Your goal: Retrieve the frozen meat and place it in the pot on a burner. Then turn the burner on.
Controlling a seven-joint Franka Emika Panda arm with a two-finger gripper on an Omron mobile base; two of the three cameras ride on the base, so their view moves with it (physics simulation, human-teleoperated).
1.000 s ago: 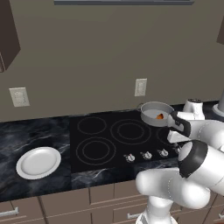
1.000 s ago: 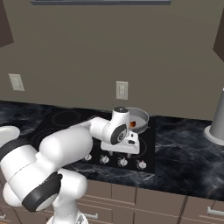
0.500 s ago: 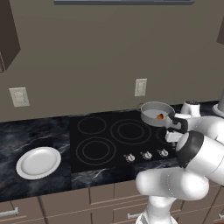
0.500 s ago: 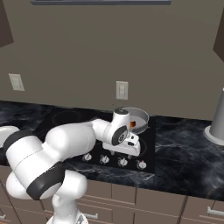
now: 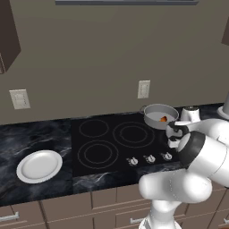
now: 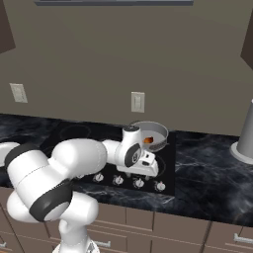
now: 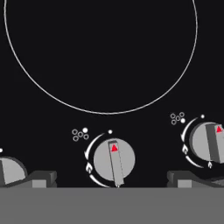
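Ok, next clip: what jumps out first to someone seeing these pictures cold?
The big white arm, bent low over the black cooktop, its gripper hanging right over a grey knob in the front row, fingers either side of it. Behind, on the back right burner, the pot already holds the frozen meat. Far left on the dark counter lies a white plate.

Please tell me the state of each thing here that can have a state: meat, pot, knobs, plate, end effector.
Meat: lying in the pot.
Pot: upright on the back right burner.
Middle knob: red mark at the top.
Plate: holds nothing, on the counter.
End effector: open, fingers either side of the middle knob.
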